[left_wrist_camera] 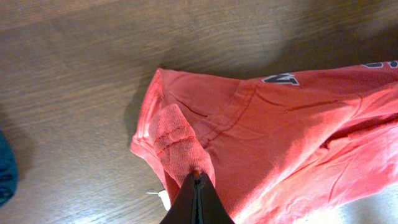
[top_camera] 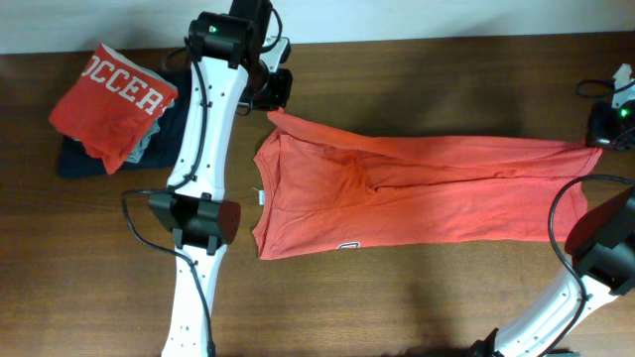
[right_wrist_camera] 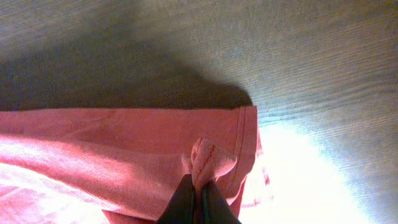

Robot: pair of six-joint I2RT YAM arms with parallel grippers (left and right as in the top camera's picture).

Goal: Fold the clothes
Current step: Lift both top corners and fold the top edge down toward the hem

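While left claw [left_wrist_camera: 196, 178] and right claw [right_wrist_camera: 200, 186] pinch stitched hems [right_wrist_camera: 249, 134], creased coral T-shirt [top_camera: 427, 188]

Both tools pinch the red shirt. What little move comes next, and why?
Probably carry the far edge toward the near one: the left tool and right tool are shut on far corners of the T-shirt, whose far edge is held up off the table.

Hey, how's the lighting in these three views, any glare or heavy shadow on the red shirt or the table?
Overhead: even light, the T-shirt sharp, only soft shadows. Left wrist: a dark shadow falls across the table beyond the shirt, while the fabric stays crisp. Right wrist: strong glare washes out the wood at lower right, and a deep shadow lies past the hem.
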